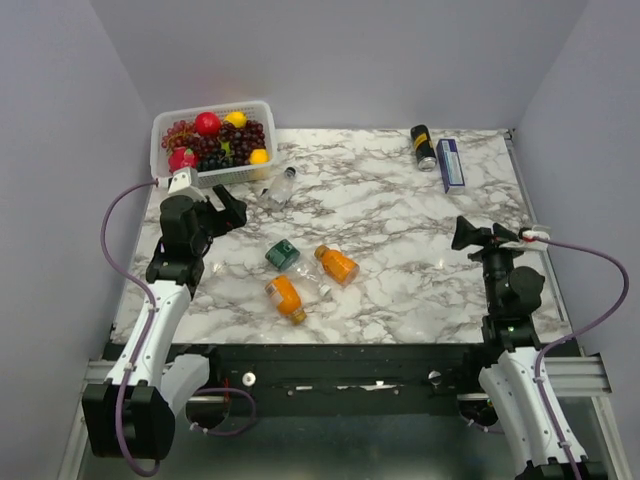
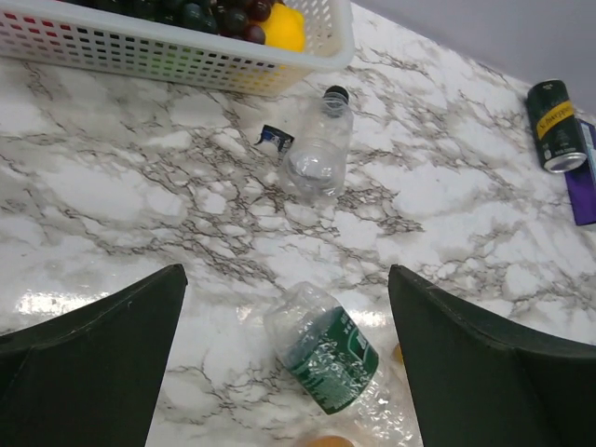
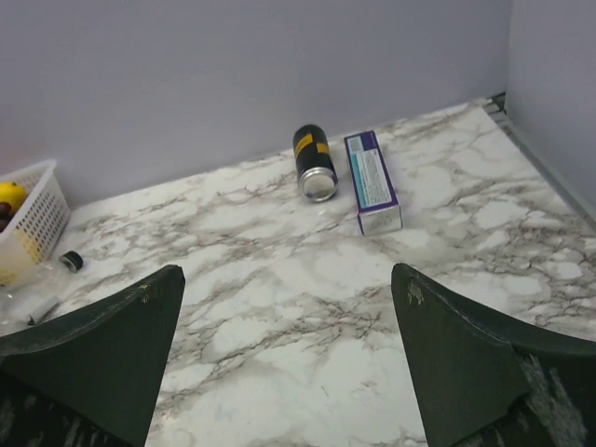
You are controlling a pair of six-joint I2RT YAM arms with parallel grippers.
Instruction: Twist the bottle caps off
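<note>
End effector: left end effector (image 2: 287, 279), its two dark fingers (image 2: 93, 358) spread wide, nothing between them in its grip.
Between the fingers: clear bottle with green label (image 2: 321, 356), lying on the marble table (image 2: 140, 186), touching neither finger.
Ahead, centre: second clear bottle (image 2: 315, 158) lying down, its dark cap (image 2: 336, 93) on and pointing away, near the basket.
Beside it, left: small dark blue scrap (image 2: 275, 138).
Ahead, left: white basket (image 2: 186, 58) with a lemon (image 2: 284, 28) and dark grapes (image 2: 219, 14).
Ahead, far right: black can (image 2: 557, 126) just beside a purple box (image 2: 585, 177).
</note>
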